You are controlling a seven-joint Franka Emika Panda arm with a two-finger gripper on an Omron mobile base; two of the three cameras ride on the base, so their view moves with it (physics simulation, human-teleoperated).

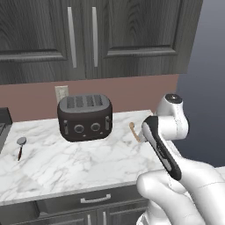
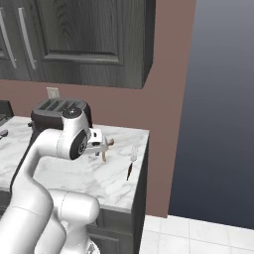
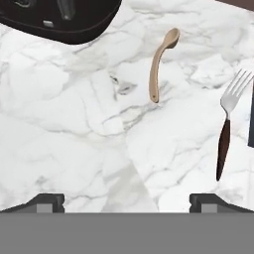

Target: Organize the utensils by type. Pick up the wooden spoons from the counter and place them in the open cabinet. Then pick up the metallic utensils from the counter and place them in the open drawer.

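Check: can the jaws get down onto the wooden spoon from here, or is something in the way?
Probably yes. The wooden spoon lies alone on bare counter, apart from the toaster and the fork. The gripper is above it with jaws open and nothing between.

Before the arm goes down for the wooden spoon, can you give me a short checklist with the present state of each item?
1. Gripper open and holding nothing: ok.
2. Wooden spoon lies flat on the counter, nothing on top of it: ok.
3. Spoon apart from the toaster and the fork: ok.
4. Gripper centred over the spoon: not ok, the spoon sits ahead and a little to one side in the hand view.
5. Cabinet open to receive the spoon: cannot tell, the doors in view look closed.
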